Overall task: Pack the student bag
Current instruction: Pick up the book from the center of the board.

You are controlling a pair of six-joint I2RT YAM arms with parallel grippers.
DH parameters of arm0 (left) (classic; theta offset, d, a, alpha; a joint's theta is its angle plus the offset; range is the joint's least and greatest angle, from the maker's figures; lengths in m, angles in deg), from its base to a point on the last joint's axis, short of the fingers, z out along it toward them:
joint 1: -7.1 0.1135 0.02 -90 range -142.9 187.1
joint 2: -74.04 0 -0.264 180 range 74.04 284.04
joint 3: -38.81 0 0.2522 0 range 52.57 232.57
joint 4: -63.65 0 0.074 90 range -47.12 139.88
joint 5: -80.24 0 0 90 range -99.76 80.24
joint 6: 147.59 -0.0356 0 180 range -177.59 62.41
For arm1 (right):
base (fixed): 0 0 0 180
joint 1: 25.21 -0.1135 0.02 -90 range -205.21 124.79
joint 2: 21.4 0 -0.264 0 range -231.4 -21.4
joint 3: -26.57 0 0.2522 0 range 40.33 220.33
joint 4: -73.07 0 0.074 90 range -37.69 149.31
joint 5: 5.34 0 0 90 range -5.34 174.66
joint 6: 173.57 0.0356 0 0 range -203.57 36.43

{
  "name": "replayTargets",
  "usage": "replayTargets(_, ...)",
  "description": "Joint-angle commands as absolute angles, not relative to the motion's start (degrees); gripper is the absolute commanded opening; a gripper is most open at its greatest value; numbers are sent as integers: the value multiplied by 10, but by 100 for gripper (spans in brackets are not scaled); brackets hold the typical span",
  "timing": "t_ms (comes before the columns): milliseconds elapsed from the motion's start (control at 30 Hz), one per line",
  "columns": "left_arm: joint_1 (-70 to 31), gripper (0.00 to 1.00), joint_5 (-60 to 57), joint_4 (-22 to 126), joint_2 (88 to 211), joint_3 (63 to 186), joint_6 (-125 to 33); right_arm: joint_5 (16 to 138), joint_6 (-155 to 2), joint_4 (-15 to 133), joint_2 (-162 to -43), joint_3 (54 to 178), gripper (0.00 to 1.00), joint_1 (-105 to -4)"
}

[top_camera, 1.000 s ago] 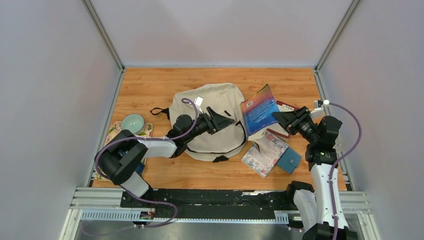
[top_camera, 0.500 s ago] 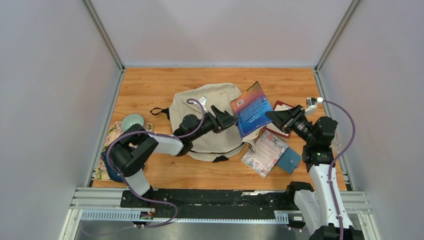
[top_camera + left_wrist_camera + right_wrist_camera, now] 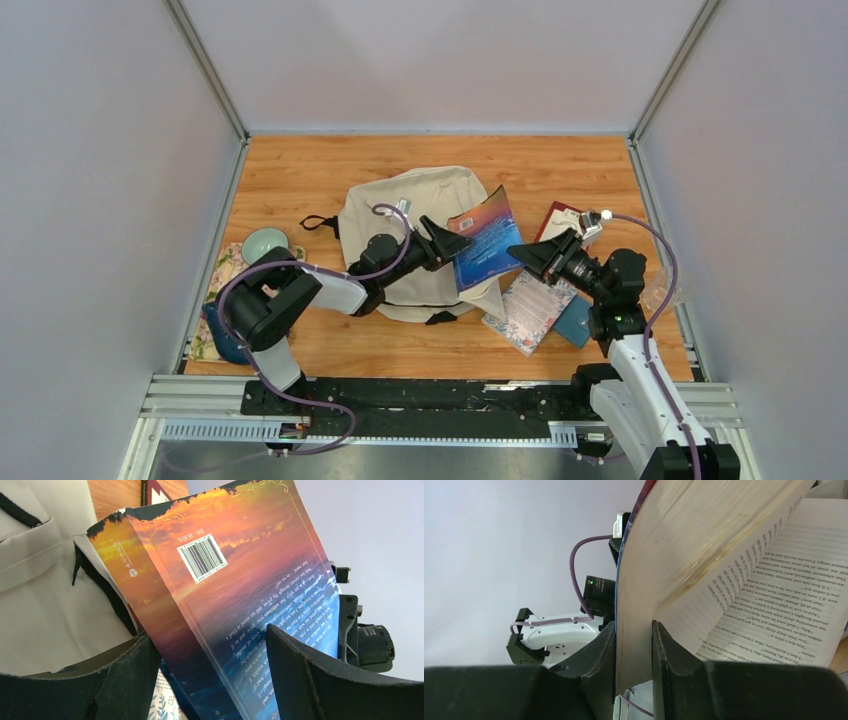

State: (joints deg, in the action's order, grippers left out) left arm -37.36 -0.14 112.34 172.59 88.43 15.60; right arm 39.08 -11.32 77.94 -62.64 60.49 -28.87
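The cream student bag (image 3: 420, 195) lies flat in the middle of the table, with its black zipper edge (image 3: 102, 587) beside the book. My right gripper (image 3: 520, 256) is shut on a paperback book (image 3: 487, 238) with a sunset and blue cover, and holds it tilted over the bag's right edge. In the right wrist view the jaws (image 3: 634, 645) clamp a thick block of pages and one cover, while other pages (image 3: 769, 600) fan loose. My left gripper (image 3: 457, 243) is open wide. The book's spine and back cover (image 3: 235, 595) stand between its fingers (image 3: 305, 680), unclamped.
A floral notebook (image 3: 530, 308) and a teal wallet (image 3: 575, 322) lie right of the bag. A dark red book (image 3: 560, 217) lies behind them. A teal bowl (image 3: 264, 243) sits on a floral cloth at the left edge, with a dark blue item (image 3: 222, 335) nearer.
My right gripper has carried the book leftward and lower, toward the bag and into my left gripper's open jaws. The left gripper has edged slightly right.
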Motion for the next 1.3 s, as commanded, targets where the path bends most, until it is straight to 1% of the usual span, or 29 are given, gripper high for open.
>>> replayTargets(0,-378,81,-4,1198,1705,878,144,316,-112,822,-615,610,0,-308)
replayTargets(33,-379,71,-8,1199,1699,870,142,314,-121,809,-609,608,0,-309)
replayTargets(100,-379,61,-10,1203,1691,862,136,322,-144,755,-602,606,0,-309)
replayTargets(133,-379,50,-13,1207,1685,853,135,328,-171,737,-596,607,0,-309)
replayTargets(200,-377,39,-14,1211,1677,843,131,336,-192,690,-592,607,0,-309)
replayTargets(233,-377,28,-14,1210,1670,835,128,338,-205,682,-590,604,0,-309)
replayTargets(300,-376,18,-10,1210,1662,828,122,343,-212,676,-590,598,0,-309)
replayTargets(333,-376,4,-5,1209,1657,823,119,351,-214,671,-591,593,2,-308)
replayTargets(367,-374,0,-3,1208,1654,820,117,360,-230,661,-591,593,8,-309)
replayTargets(400,-373,0,-2,1207,1650,816,114,372,-247,617,-590,595,16,-309)
replayTargets(433,-373,0,-4,1207,1639,804,112,410,-269,577,-584,600,36,-308)
replayTargets(467,-371,0,-5,1207,1632,796,107,439,-331,482,-579,618,47,-309)
replayTargets(500,-369,0,-8,1207,1624,787,104,467,-355,439,-574,627,56,-309)
replayTargets(533,-368,0,-15,1206,1605,770,99,523,-379,399,-558,634,69,-309)
replayTargets(567,-364,0,-20,1203,1592,762,85,539,-396,359,-546,635,76,-309)
replayTargets(600,-362,0,-26,1197,1580,756,77,542,-395,358,-520,629,87,-308)
replayTargets(667,-362,0,-47,1170,1542,740,49,515,-371,397,-492,606,87,-310)
replayTargets(733,-361,0,-66,1143,1508,735,34,483,-300,447,-447,555,88,-318)
replayTargets(767,-361,0,-72,1138,1498,732,25,486,-273,480,-432,542,88,-324)
replayTargets(867,-362,0,-94,1135,1468,722,25,526,-207,511,-383,498,88,-374)
replayTargets(967,-364,0,-112,1147,1452,713,31,577,-153,568,-366,467,88,-450)
replayTargets(1000,-365,0,-114,1151,1448,710,31,592,-144,579,-374,464,88,-493)
replayTargets(1067,-370,0,-136,1171,1446,701,33,644,-134,617,-394,464,89,-538)
replayTargets(1100,-372,0,-143,1178,1448,697,36,663,-133,632,-423,465,89,-583)
replayTargets(1167,-375,0,-158,1194,1450,687,40,713,-120,687,-459,466,89,-625)
replayTargets(1200,-376,0,-164,1205,1451,682,40,728,-115,708,-503,466,89,-662)
replayTargets(1267,-379,0,-179,1212,1449,675,41,757,-98,762,-552,469,91,-692)
